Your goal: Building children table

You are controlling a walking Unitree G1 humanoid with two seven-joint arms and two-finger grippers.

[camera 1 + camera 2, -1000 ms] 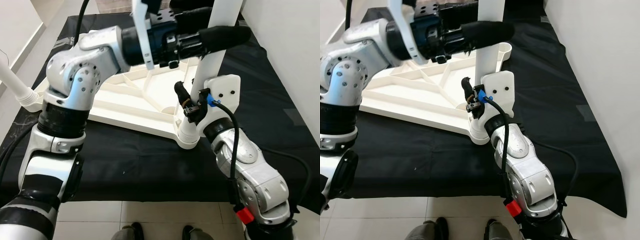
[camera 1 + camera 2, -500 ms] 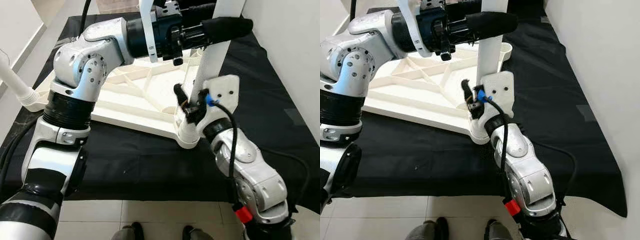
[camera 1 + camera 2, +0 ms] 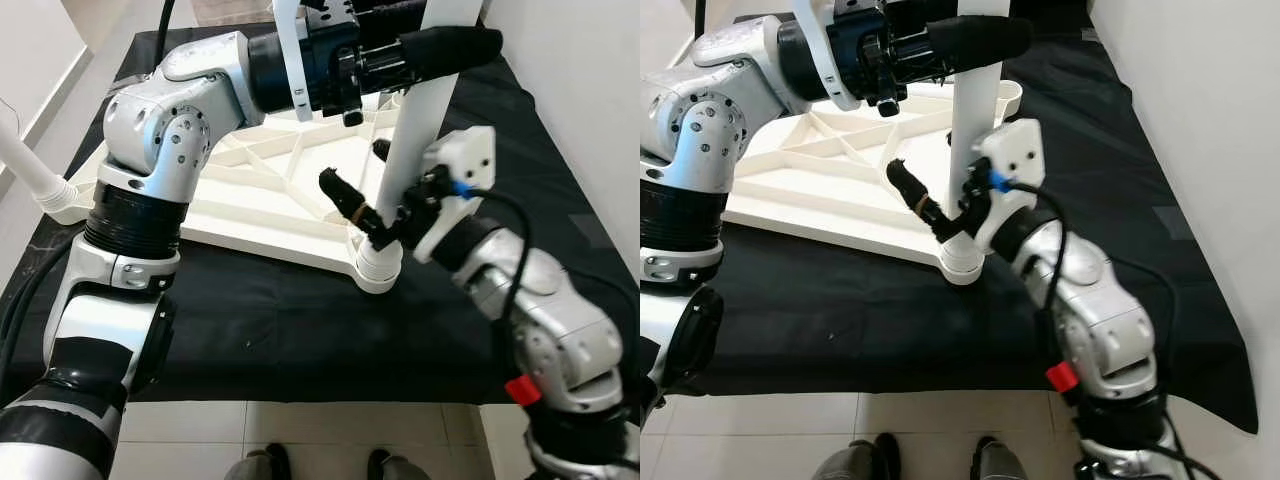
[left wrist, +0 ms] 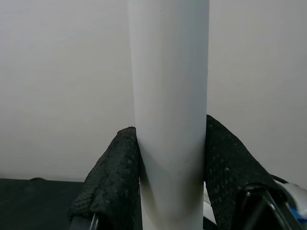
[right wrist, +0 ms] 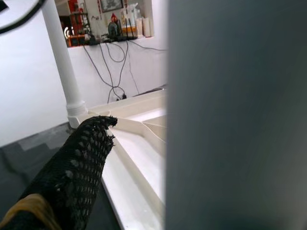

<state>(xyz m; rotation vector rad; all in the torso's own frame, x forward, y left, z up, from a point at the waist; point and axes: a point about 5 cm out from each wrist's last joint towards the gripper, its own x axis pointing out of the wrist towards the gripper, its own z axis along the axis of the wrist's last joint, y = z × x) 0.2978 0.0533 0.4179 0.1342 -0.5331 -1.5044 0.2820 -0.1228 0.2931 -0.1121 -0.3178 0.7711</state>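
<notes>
The white table top [image 3: 260, 200] lies upside down on a black cloth. A white leg [image 3: 420, 120] stands upright in its near right corner socket [image 3: 375, 268]. My left gripper [image 3: 470, 40] is shut on the leg high up, and its fingers [image 4: 112, 177] press both sides of the leg [image 4: 170, 120]. My right gripper [image 3: 352, 163] is low by the socket and open. One of its fingers [image 5: 72, 167] stands well clear of the leg [image 5: 235, 115], over the table top's ribs.
A second white leg [image 3: 30, 170] slants out of the near left corner socket. The black cloth [image 3: 250, 330] ends at tiled floor near me, where dark shoes [image 3: 265, 462] show. A pale wall [image 3: 590, 90] runs close on the right.
My right gripper has opened and let go of the leg's base. Its wrist has swung out to the right and one finger now points left. The left gripper still holds the leg.
</notes>
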